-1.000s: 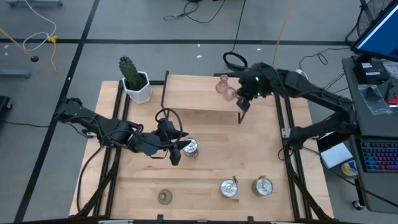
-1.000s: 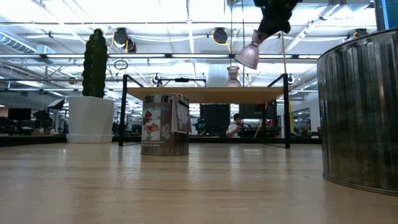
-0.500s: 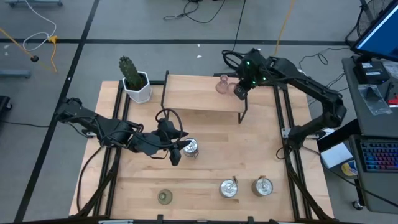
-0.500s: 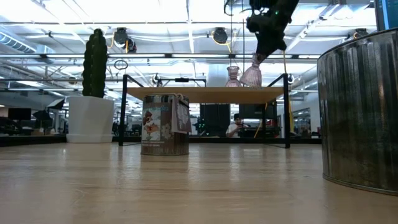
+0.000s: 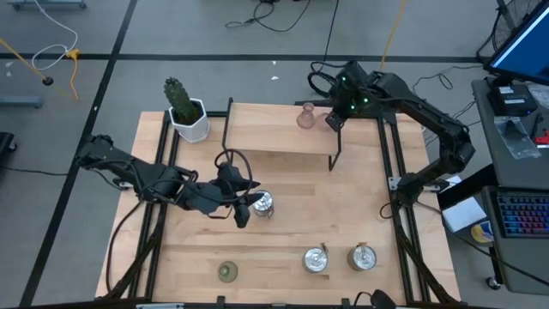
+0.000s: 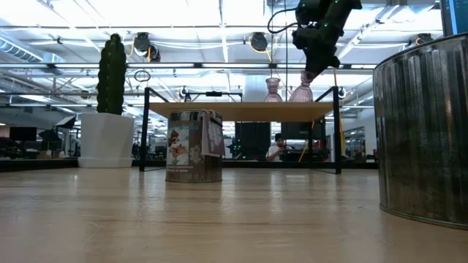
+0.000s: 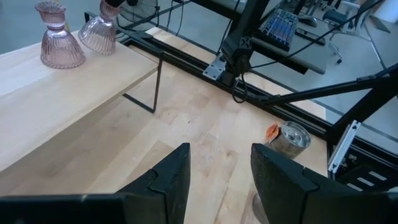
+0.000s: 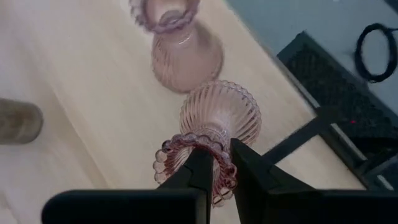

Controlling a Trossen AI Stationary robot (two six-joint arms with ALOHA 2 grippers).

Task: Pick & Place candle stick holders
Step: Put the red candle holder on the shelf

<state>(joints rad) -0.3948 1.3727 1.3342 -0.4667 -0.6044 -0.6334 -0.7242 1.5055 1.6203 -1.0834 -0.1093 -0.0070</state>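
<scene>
A low wooden shelf (image 5: 274,136) stands at the table's far side. One pinkish glass holder (image 5: 306,118) stands on its base there. Next to it, toward the table's right edge, my right gripper (image 5: 334,120) is shut on a second pinkish holder (image 6: 301,91). My left gripper (image 5: 244,215) hovers open and holds nothing at the table's middle, beside a silver holder (image 5: 262,203) standing on the table. Two more silver holders (image 5: 316,259) (image 5: 362,256) and an olive-green one (image 5: 227,272) stand near the front edge. My right gripper holds the pinkish holder by its beaded top rim (image 8: 177,148), one finger inside the mouth and one outside. The fingers come from above, slanting down. The holder is nearly upright below them, its wide base (image 6: 301,99) level with the shelf top, beside the other pinkish holder.
A white pot with a green cactus (image 5: 187,116) stands at the far left corner. The shelf's thin black legs (image 5: 331,159) stand on the table. Black rails (image 5: 388,172) run along both sides. In the low view a silver holder (image 6: 424,131) looms at the right.
My right gripper has carried the pinkish holder toward the table's far edge and down. The holder hung tilted above the shelf's right end. It now stands nearly upright at shelf height, beside the other pinkish holder.
</scene>
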